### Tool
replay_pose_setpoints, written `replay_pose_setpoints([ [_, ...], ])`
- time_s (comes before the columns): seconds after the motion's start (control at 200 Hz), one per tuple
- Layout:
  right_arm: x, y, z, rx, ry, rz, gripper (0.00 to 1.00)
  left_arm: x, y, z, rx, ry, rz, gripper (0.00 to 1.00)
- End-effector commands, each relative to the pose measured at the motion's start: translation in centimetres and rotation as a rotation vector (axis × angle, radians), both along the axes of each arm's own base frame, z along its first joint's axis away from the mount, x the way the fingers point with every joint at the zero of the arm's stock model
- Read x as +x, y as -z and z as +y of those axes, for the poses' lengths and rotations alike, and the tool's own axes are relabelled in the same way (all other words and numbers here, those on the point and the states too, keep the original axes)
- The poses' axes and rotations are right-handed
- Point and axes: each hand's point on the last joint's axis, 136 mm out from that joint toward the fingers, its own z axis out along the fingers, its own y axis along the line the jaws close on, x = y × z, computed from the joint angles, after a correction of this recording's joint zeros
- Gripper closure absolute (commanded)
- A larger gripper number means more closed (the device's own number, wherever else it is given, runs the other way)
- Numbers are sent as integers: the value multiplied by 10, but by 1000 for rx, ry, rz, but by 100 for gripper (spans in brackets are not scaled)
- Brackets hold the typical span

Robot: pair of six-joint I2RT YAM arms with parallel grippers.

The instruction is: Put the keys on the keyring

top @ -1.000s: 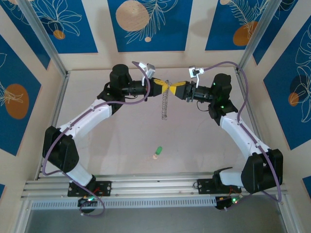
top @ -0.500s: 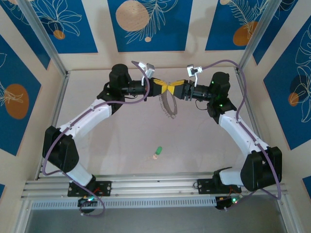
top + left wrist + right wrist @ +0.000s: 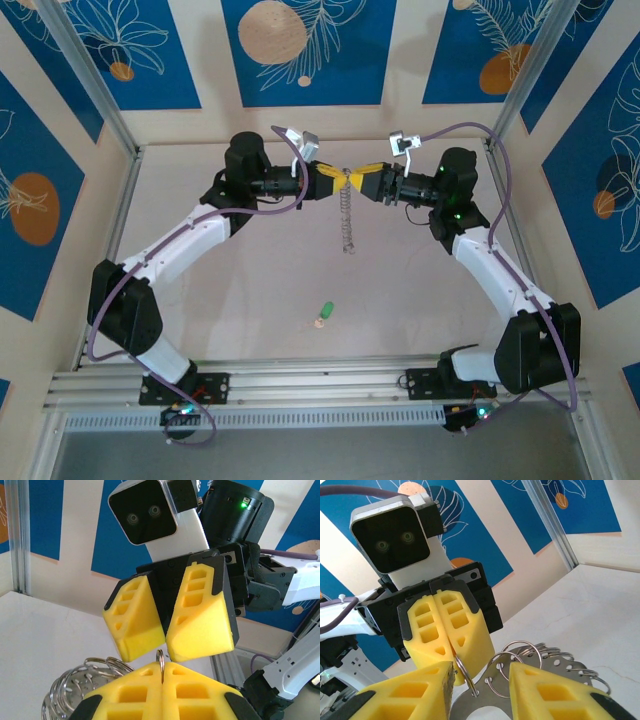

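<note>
The keyring is a curved metal strip carrying several split rings, and it hangs in the air between the two arms. My left gripper is shut on one split ring at its top end. That ring's edge pokes up from between the closed yellow fingers. My right gripper faces it tip to tip, open, its fingers either side of the held ring and the metal strip. The key, green-headed, lies on the table well below, apart from both grippers.
The rest of the split rings dangle behind the right fingers. Aluminium frame posts and patterned walls bound the white table. The arm bases sit on the near rail.
The hanging keyring swung out to the right half a second ago and now hangs straight down again. The right gripper's jaws widened, then narrowed a little. The left grip has not changed.
</note>
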Motion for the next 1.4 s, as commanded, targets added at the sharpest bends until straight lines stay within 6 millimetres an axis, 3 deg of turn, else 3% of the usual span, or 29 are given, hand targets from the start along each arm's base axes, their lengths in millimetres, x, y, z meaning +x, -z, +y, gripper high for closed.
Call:
replay_pose_setpoints([
  [0.0, -13, -13, 3, 9, -48, -43, 69, -12, -24, 1, -47, 38, -60, 100],
  [0.39, -22, -13, 11, -3, -109, -53, 85, -10, -25, 0, -49, 42, -54, 100],
  [0.515, -20, -12, 13, -9, -107, -52, 100, -9, -24, -1, -48, 43, -51, 100],
  [0.655, -14, -11, 12, -10, -85, -51, 100, -6, -23, -1, -49, 26, -42, 100],
  [0.745, -9, -10, 10, -10, -55, -52, 100, -1, -25, 3, -68, -20, -44, 68],
  [0.905, -2, -12, 2, 9, -19, -61, 100, 8, -38, 25, -149, -150, -41, 44],
  [1.065, -2, -16, -1, 38, 2, -89, 100, 15, -47, 48, -227, -247, 12, 40],
  [1.395, -10, -31, 1, 112, 22, -183, 100, 9, -53, 48, -255, -196, 51, 44],
])
